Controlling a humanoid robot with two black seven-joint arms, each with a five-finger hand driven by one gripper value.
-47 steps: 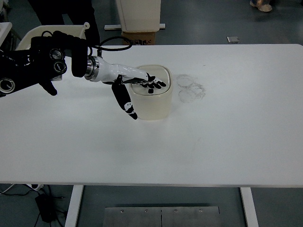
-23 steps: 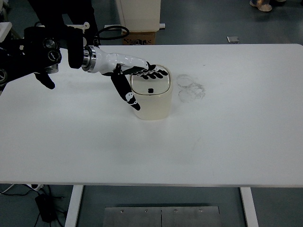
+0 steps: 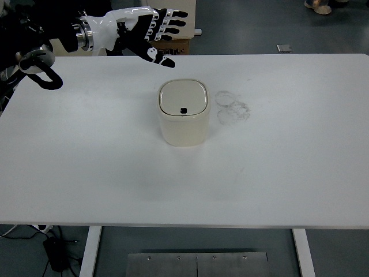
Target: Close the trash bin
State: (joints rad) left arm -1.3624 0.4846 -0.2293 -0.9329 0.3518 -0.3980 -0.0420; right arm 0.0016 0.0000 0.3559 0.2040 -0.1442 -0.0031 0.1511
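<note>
Left hand (image 3: 151, 29), upper left of the frame: white with black fingertips, fingers spread and extended, palm empty, held clear above the far edge of the tabletop (image 3: 86, 161). Cream trash bin (image 3: 183, 112), centre of the frame: upright, lid down flat, contents hidden. Faint ring marks (image 3: 232, 107) lie just right of the bin.

Matt cream plastic trash bin (image 3: 183, 112); smooth white table (image 3: 277, 167); glossy robot hand (image 3: 147, 26).
</note>
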